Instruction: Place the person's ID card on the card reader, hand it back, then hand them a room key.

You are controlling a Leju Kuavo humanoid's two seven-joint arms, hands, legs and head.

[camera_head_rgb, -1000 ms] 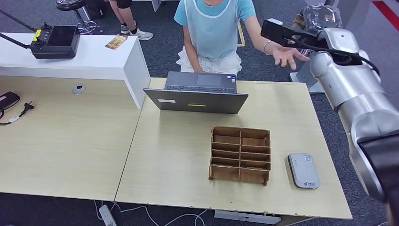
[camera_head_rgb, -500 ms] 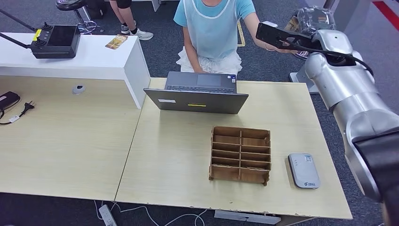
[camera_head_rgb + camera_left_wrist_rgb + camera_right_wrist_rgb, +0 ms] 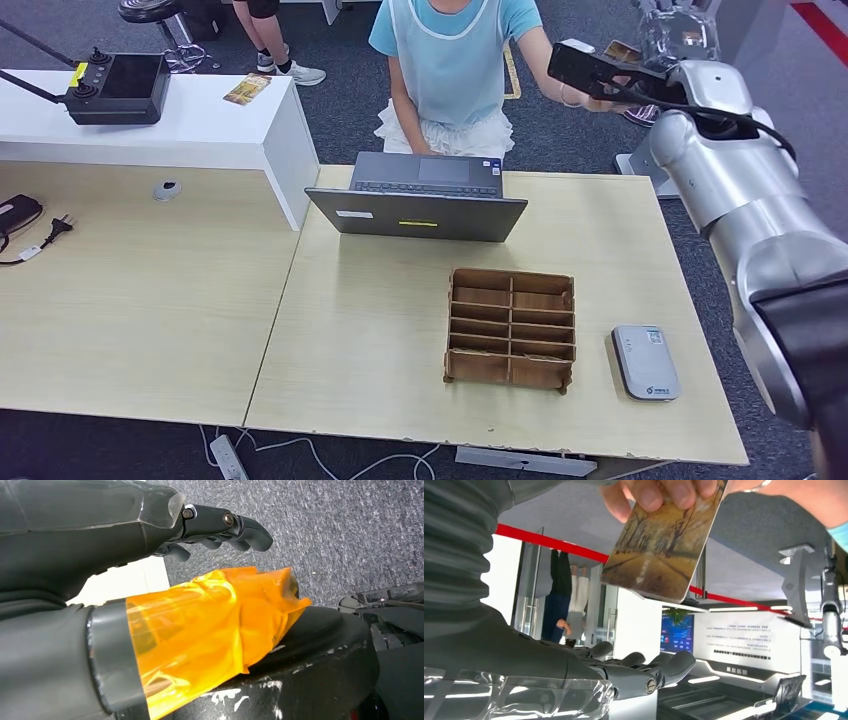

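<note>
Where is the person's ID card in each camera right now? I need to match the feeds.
Head view: ID card at top right, in the person's hand, beside the right hand.
Left wrist view: not in it.
Right wrist view: ID card at top centre, pinched by the person's fingers.
Shared landmark: the right hand.

You see a desk (image 3: 380, 340) of pale, matt wood grain, a divided box (image 3: 511, 328) of brown fibreboard, and a card reader (image 3: 645, 362) in smooth grey plastic. The card (image 3: 664, 547) looks glossy and printed; the right hand (image 3: 574, 672) is dark matt plastic.
</note>
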